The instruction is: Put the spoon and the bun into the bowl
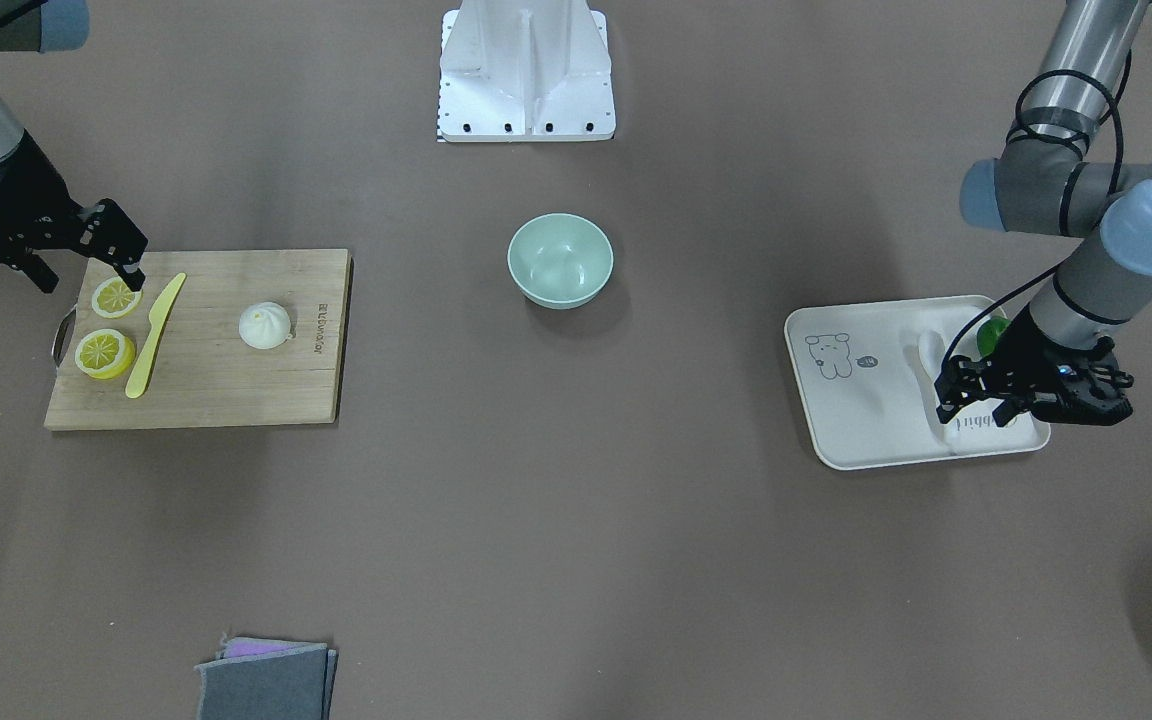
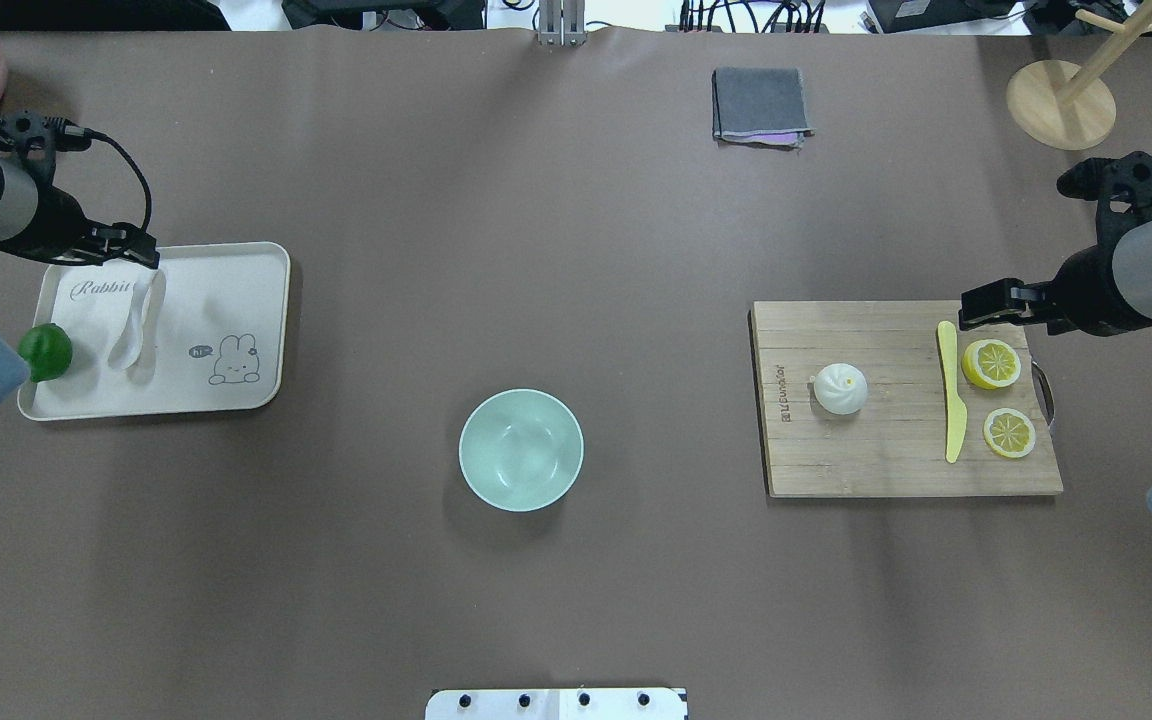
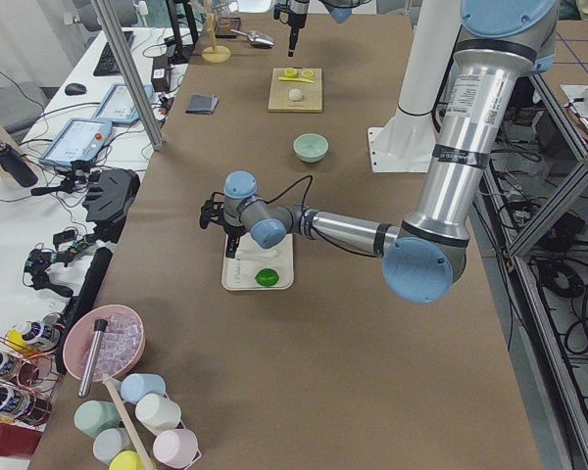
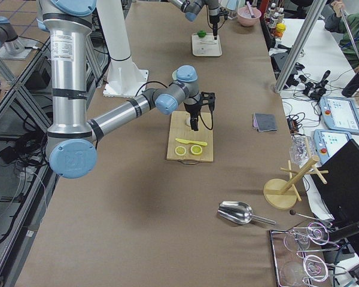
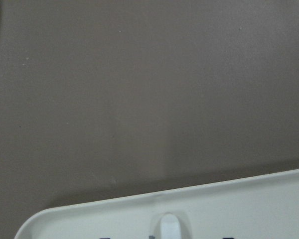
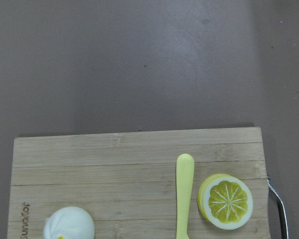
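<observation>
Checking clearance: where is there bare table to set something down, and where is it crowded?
Bare table lies between the tray and the bowl, and between the bowl and the cutting board. Crowded: the board's end with knife and lemon slices, the tray's end with spoon and lime.

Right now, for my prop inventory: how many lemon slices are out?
2. Both lie on the board between the knife and the board's handle: one slice farther from the robot, the other nearer. None seems hidden.
</observation>
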